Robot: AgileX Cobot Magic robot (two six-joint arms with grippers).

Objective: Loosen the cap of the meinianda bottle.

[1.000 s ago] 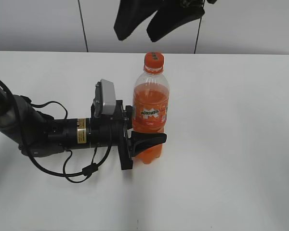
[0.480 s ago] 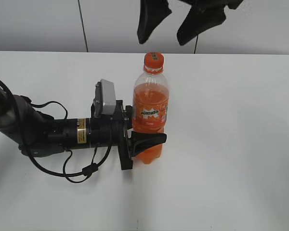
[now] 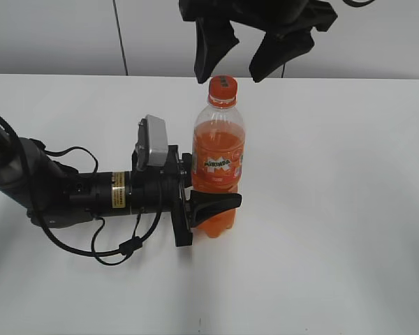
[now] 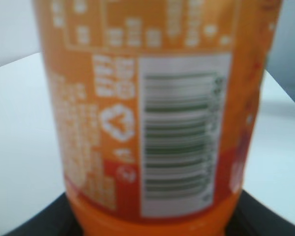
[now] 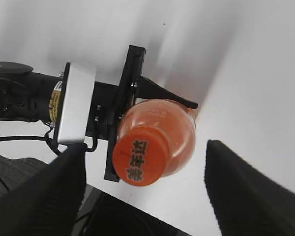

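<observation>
Orange drink is being held inside the meinianda bottle (image 3: pixel 218 167), filling it from base to shoulder, and the bottle is being kept upright near the middle of the white table (image 3: pixel 335 230). Low on the bottle, its body is being clasped by the left gripper (image 3: pixel 213 207), reaching in from the bottle's left; one black finger (image 3: pixel 216 202) is being pressed across the near side. In the left wrist view the bottle's label and barcode (image 4: pixel 179 135) are being shown blurred. Bare table is being left to the bottle's right and in front. Above the bottle, the cap (image 3: pixel 223 86) is being straddled by the spread, unclenched right gripper (image 3: pixel 234 59), untouched. Beyond the bottle, a pale panelled wall (image 3: pixel 56 35) is being seen.
</observation>
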